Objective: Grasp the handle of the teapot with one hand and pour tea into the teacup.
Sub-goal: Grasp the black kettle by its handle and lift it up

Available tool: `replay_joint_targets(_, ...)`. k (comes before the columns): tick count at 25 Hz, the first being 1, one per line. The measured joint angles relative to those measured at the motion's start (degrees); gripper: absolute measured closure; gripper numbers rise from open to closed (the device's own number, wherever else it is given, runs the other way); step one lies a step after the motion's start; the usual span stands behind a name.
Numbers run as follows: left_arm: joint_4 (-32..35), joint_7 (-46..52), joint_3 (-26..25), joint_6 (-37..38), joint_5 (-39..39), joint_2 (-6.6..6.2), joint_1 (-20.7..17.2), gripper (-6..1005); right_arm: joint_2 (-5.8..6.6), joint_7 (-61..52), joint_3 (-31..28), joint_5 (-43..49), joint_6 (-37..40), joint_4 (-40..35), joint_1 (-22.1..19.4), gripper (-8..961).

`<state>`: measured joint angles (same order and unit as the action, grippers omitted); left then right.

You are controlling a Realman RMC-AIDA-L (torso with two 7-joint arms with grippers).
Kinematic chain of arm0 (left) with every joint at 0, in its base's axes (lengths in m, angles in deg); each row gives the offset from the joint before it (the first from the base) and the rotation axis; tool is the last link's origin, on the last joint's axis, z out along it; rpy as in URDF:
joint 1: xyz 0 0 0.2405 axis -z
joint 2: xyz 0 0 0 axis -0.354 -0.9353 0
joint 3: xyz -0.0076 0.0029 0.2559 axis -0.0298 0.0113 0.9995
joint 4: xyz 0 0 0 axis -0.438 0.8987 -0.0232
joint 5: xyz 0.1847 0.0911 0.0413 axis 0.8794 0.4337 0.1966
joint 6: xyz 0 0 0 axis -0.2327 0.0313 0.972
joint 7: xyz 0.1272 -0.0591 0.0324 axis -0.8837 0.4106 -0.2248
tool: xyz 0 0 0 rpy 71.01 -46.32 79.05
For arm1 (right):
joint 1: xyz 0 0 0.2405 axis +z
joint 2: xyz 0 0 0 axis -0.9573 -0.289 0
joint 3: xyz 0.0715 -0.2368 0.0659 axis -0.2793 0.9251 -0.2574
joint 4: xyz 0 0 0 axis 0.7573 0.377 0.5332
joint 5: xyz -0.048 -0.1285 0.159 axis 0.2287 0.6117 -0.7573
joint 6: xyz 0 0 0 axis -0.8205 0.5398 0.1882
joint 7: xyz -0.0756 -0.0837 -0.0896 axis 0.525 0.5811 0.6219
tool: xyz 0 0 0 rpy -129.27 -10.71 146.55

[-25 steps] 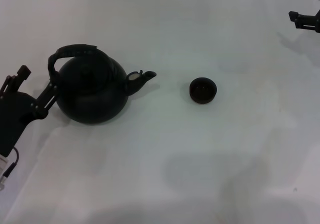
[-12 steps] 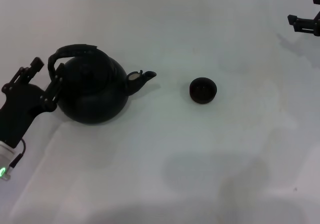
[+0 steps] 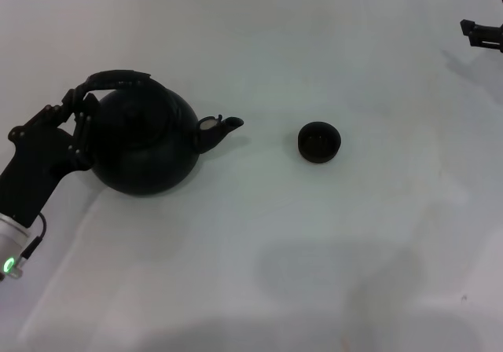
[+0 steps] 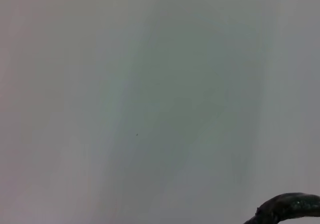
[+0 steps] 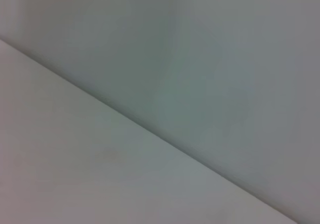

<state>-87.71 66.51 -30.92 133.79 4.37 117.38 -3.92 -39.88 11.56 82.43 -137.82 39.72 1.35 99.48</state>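
Head view: left gripper [image 3: 78,116] sits at the handle [image 3: 110,79] of the teapot [image 3: 145,144]; finger state indeterminate. Teapot rests on table [image 3: 275,273], teacup [image 3: 319,142] well apart. Lifting and pouring remain.

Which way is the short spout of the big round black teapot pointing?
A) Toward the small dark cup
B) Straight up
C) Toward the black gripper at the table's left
A: in the head view, the big round matte-black teapot has its short spout aimed toward the small round dark handleless teacup.
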Motion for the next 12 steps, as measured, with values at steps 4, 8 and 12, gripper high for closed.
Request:
replay_joint_targets(4, -0.2, 0.2, -0.1, -0.6, -0.1, 0.00, 0.1, 764, 0.00, 0.1, 0.0, 0.1, 0.7, 0.0, 0.0, 107)
replay_joint_targets(8, -0.4, 0.4, -0.1, -1.2, -0.8, -0.08, 0.4, 815, 0.00, 0.3, 0.1, 0.1, 0.9, 0.5, 0.1, 107)
replay_joint_targets(12, 0.1, 2.5, -0.2, -1.8, -1.2, -0.27, 1.4, 824, 0.00, 0.4, 0.1, 0.1, 1.0, 0.8, 0.1, 107)
